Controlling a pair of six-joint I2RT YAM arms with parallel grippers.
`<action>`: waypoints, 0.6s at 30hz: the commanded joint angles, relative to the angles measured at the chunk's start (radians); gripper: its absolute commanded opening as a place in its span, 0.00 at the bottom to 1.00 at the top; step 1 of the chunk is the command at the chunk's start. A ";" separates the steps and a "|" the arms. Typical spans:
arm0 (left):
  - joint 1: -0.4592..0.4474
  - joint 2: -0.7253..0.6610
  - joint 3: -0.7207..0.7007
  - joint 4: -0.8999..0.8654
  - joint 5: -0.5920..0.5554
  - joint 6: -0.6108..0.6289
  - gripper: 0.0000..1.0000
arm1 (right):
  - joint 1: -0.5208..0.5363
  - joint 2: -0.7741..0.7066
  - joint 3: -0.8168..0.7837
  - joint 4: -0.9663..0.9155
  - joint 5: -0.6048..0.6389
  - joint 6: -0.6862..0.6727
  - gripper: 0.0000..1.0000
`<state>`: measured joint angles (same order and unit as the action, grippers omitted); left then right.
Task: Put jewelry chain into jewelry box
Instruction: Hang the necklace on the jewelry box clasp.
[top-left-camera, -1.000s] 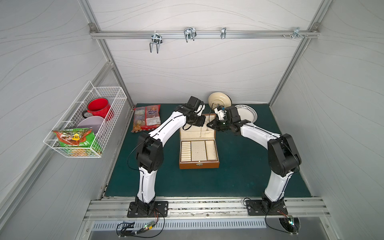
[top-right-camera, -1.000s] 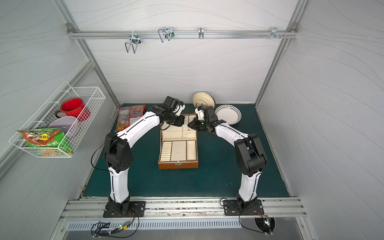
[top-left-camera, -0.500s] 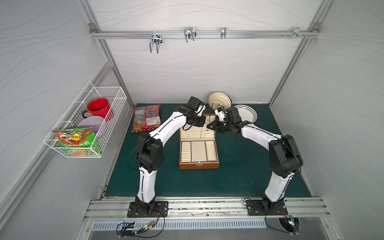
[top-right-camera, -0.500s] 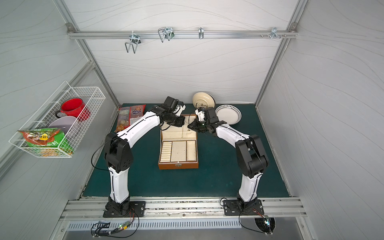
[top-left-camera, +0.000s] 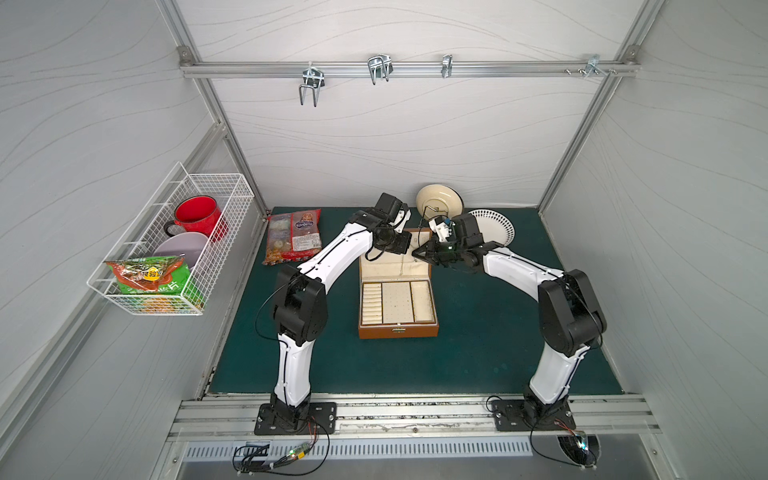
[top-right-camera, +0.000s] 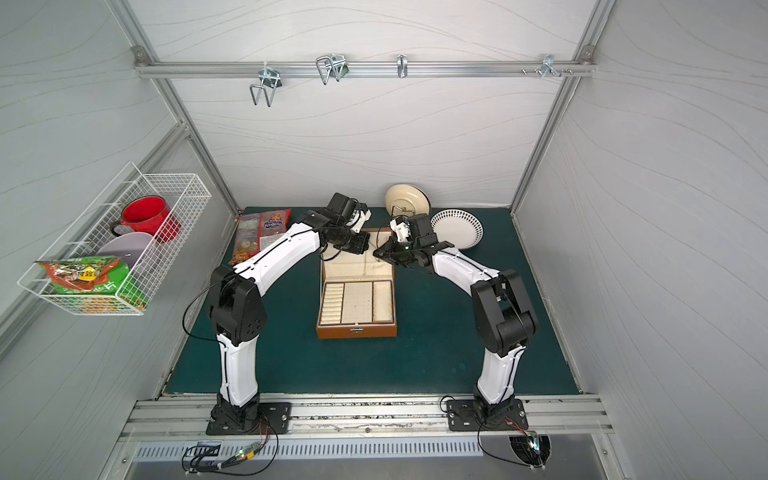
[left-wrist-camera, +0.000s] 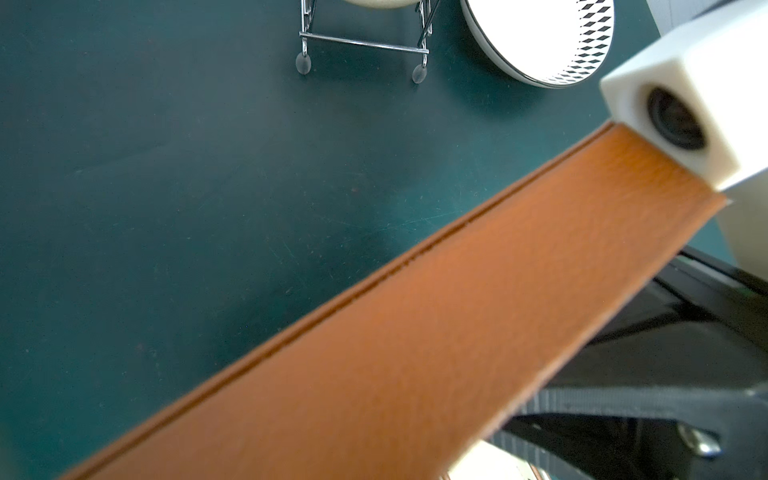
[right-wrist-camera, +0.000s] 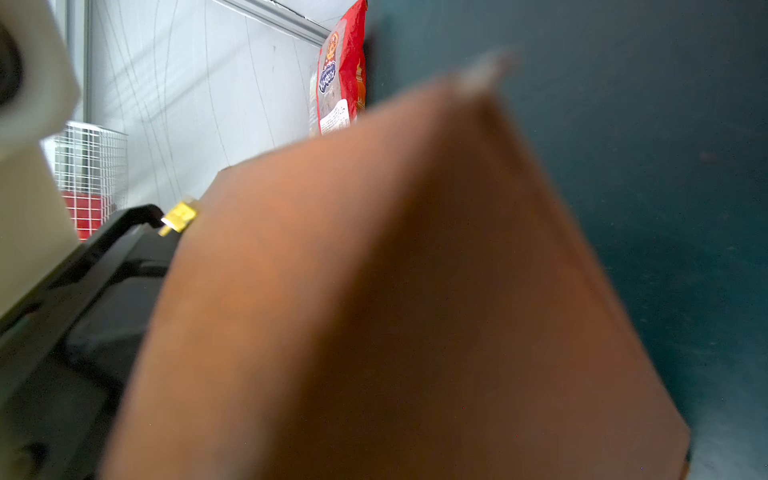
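Observation:
The brown jewelry box (top-left-camera: 398, 330) (top-right-camera: 356, 330) stands open on the green mat, its cream lid (top-left-camera: 386, 266) raised at the back. The thin jewelry chain (top-left-camera: 402, 268) (top-right-camera: 365, 266) hangs down the lid's lining. My left gripper (top-left-camera: 409, 245) (top-right-camera: 368, 243) and right gripper (top-left-camera: 417, 252) (top-right-camera: 376, 252) meet at the lid's top edge, both shut. The lid's brown outer face (left-wrist-camera: 415, 332) (right-wrist-camera: 374, 291) crosses both wrist views and hides the jaw tips, so I cannot tell what either one holds. The lid's gold clasp (right-wrist-camera: 180, 216) shows in the right wrist view.
A snack packet (top-left-camera: 294, 237) lies at the back left of the mat. A cream plate in a wire stand (top-left-camera: 439, 199) and a patterned plate (top-left-camera: 494, 228) sit behind the right arm. On the left wall hangs a wire basket (top-left-camera: 124, 286) with a red mug.
The right arm has shifted very slightly at the lid's top edge. The left arm and the box stand as before.

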<state>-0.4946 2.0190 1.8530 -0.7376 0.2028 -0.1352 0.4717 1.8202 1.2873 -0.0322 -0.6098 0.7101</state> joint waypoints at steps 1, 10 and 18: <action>0.007 0.016 0.026 0.016 -0.005 -0.004 0.00 | -0.005 -0.028 0.018 0.001 -0.032 0.013 0.08; 0.007 0.016 0.022 0.016 -0.005 -0.003 0.00 | -0.015 -0.009 0.014 0.022 -0.067 0.059 0.08; 0.007 0.015 0.020 0.016 -0.011 -0.002 0.00 | -0.024 -0.004 -0.008 0.090 -0.114 0.127 0.09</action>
<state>-0.4946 2.0190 1.8530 -0.7380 0.2024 -0.1349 0.4568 1.8202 1.2873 0.0158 -0.6891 0.8085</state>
